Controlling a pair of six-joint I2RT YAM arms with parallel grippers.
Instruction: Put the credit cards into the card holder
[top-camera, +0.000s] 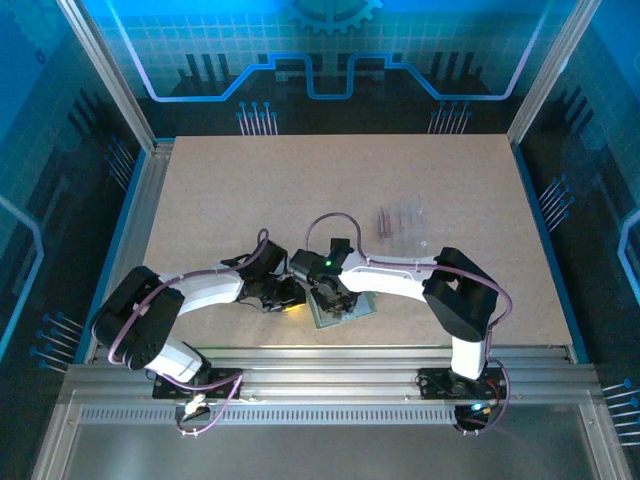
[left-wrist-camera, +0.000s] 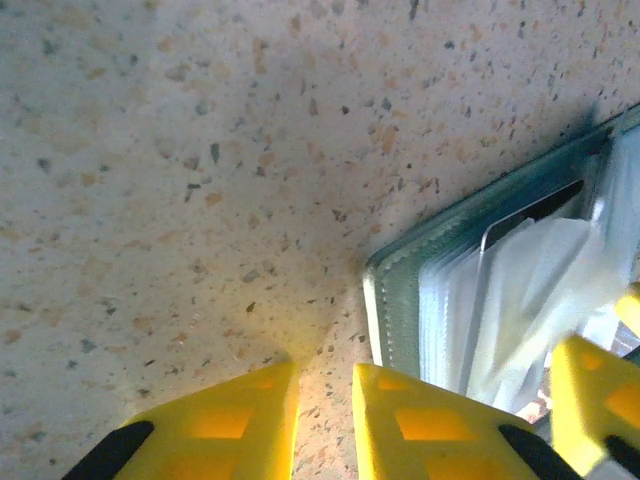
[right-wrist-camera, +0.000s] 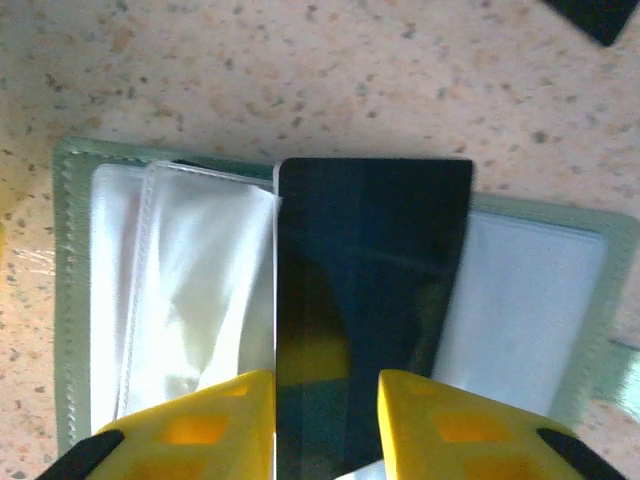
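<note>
The card holder (top-camera: 345, 310) lies open near the table's front edge, a pale grey-green sleeve (right-wrist-camera: 68, 300) with clear inner pockets. The black card (right-wrist-camera: 370, 250) rests face-up on it, along the middle fold. My right gripper (right-wrist-camera: 322, 380) hovers over the card's near end, open by a narrow gap, with the card's glossy face showing between the fingers. My left gripper (left-wrist-camera: 325, 368) is slightly open over bare table, just left of the holder's corner (left-wrist-camera: 392, 300). In the top view both grippers meet at the holder, left gripper (top-camera: 283, 293) and right gripper (top-camera: 325, 290). The red card is out of view.
A clear crinkly pouch (top-camera: 402, 222) lies on the table behind the right arm. The right gripper's yellow fingers (left-wrist-camera: 590, 385) reach into the left wrist view, close to my left fingers. A dark corner (right-wrist-camera: 592, 14) pokes in beyond the holder. Metal rails border the table.
</note>
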